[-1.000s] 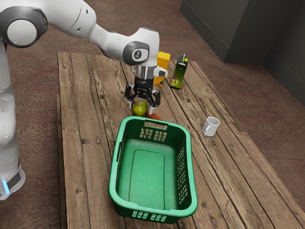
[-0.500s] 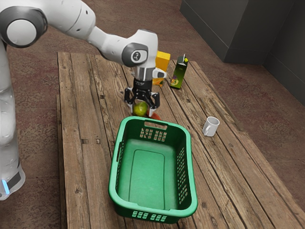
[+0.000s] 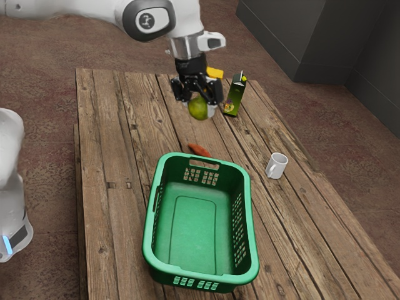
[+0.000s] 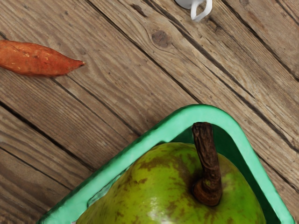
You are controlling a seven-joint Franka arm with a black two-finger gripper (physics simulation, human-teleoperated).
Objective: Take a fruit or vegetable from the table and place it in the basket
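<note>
Gripping tool [image 3: 199,105]: I have it partly closed, clamped on the pear [image 4: 149,191].
Pear: raised above the tabletop [image 3: 103,219] (green, mottled brown), outside the basket [image 3: 149,240].
Sweet potato [image 3: 199,150]: tabletop, near basket.

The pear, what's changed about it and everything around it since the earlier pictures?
The pear has been lifted off the table, up and slightly toward the exterior view's right, gripped by the end effector, which rose with it. The sweet potato, white mug, green basket and green carton stayed put.
</note>
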